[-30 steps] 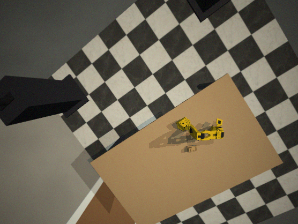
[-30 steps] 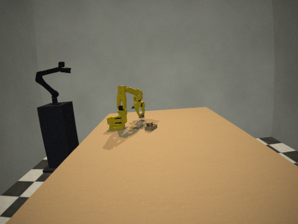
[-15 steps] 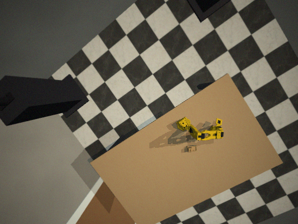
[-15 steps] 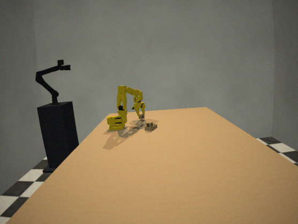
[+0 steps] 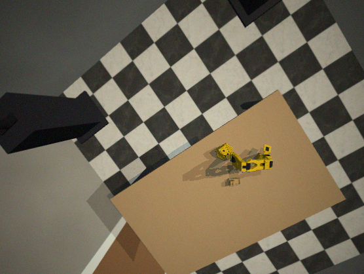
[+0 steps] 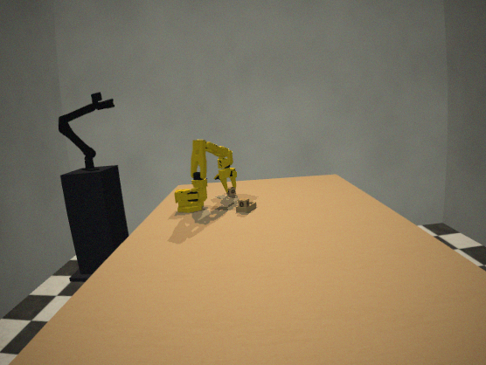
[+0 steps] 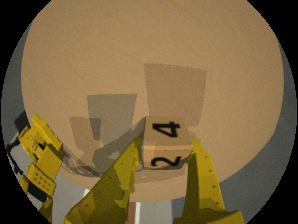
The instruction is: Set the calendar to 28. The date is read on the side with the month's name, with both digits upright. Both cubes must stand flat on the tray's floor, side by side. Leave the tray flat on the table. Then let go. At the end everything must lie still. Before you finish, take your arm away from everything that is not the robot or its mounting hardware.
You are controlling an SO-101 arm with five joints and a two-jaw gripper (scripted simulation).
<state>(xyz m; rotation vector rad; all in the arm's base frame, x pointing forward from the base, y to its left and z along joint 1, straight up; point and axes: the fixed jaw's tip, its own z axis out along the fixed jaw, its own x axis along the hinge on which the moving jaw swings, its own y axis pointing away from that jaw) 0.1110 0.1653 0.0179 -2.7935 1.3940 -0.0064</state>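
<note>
My yellow gripper (image 7: 162, 156) is shut on a tan digit cube (image 7: 164, 145) and holds it above the table. The wrist view shows a 4 on the cube's top face and a 2 on the face toward the camera. In the exterior view the gripper (image 6: 231, 189) hangs just left of and above the small tan tray (image 6: 246, 208). The tray stands on the table with one cube in it, its front showing dark digits too small to read surely. In the top view the tray (image 5: 232, 181) lies below the arm (image 5: 252, 162).
A black pedestal with a black arm (image 6: 92, 210) stands off the table's left side. The arm's yellow base (image 6: 191, 200) sits near the table's far edge. The checkered floor surrounds the table.
</note>
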